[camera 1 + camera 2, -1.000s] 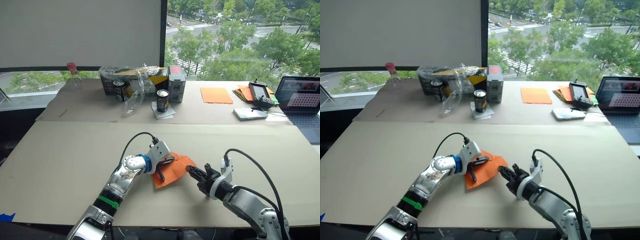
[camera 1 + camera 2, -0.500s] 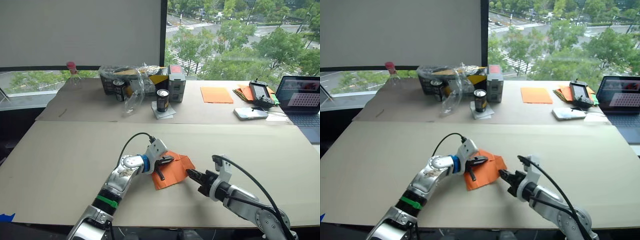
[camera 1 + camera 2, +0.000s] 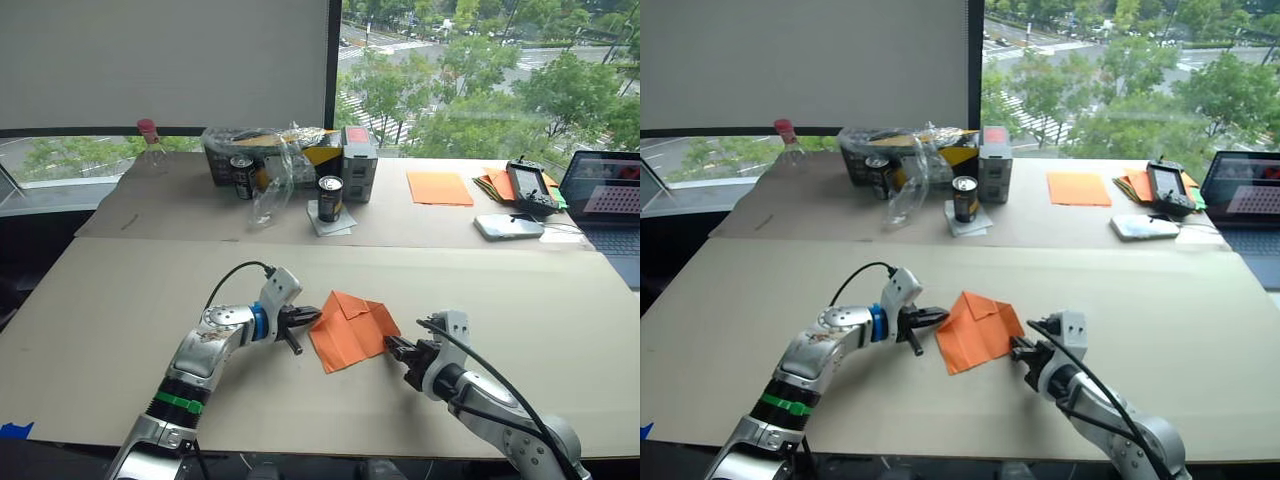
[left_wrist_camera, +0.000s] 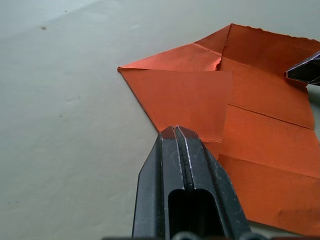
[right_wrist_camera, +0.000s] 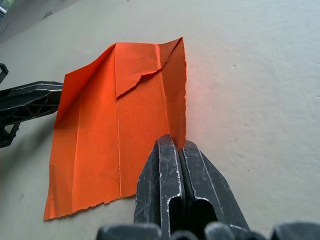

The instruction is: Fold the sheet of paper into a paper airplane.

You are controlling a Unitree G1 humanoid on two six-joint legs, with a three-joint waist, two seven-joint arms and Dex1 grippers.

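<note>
Big windows with green trees stand behind our long tan table. On the near part of the table lies the sheet of paper, bright orange, with crease lines and two corners folded in to make a point. It sits between our two arms.

Our left arm reaches in from the near left, bent at the elbow, and points toward the paper. Our left gripper has its two black fingers pressed together with no gap, and the tips sit right at the paper's left edge. We cannot tell if any paper is caught between them.

Our right arm comes in low from the near right and points back toward the left arm. Our right gripper also has its fingers squeezed together, and the tips meet the paper's right edge. In the right wrist view the edge runs right into the place where the two fingers join.

Far back on the table we see a can, a smooth orange sheet, and a laptop at the right.
</note>
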